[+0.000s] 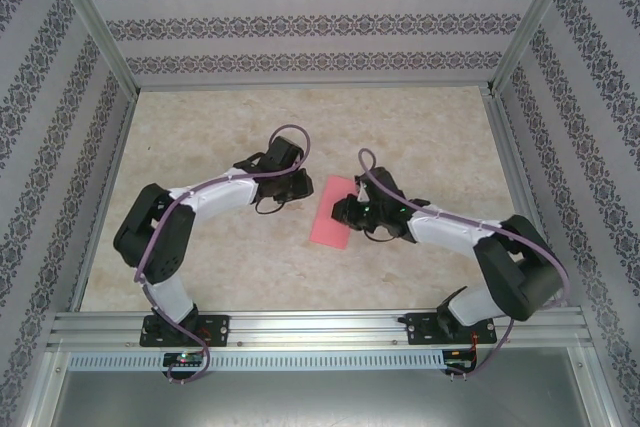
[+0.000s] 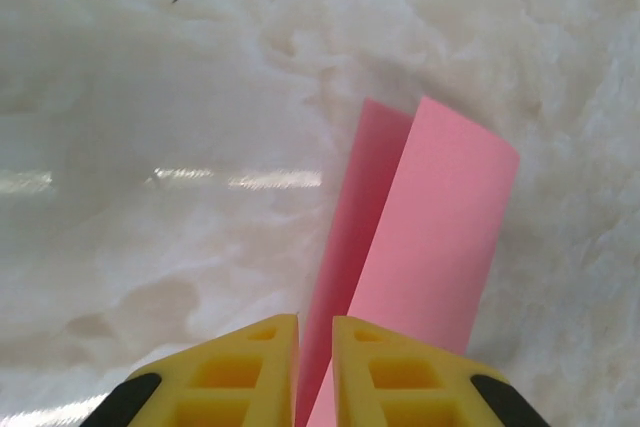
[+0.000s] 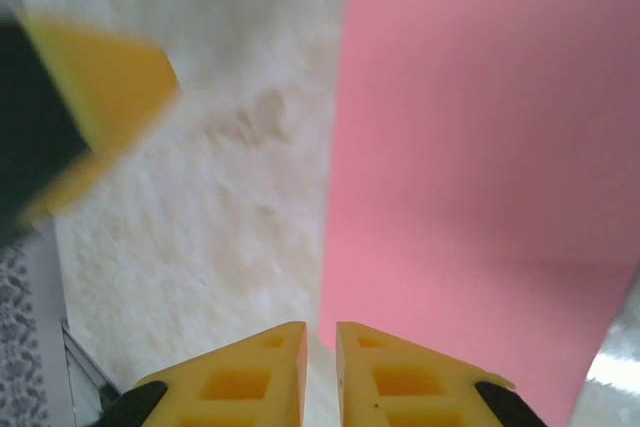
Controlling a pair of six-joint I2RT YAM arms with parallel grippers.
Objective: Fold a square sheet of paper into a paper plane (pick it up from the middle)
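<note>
The square sheet of paper (image 1: 333, 217) is pink and lies folded over on the table between both arms. In the left wrist view its upper flap (image 2: 440, 227) rises off a darker lower layer that shows through the narrow gap of my left gripper (image 2: 315, 319). The yellow jaws stand slightly apart above the table, not around that layer. My left gripper (image 1: 298, 185) hovers just left of the sheet's left edge. My right gripper (image 3: 320, 327) is open a crack, bare table showing in the gap, with the paper (image 3: 480, 147) just right of its tip. From above, the right gripper (image 1: 347, 211) hovers over the sheet's right side.
The pale marbled tabletop (image 1: 200, 147) is boxed in by patterned walls and an aluminium frame (image 1: 300, 327) along the near edge. A blurred yellow finger of the left gripper (image 3: 100, 87) shows at the upper left of the right wrist view.
</note>
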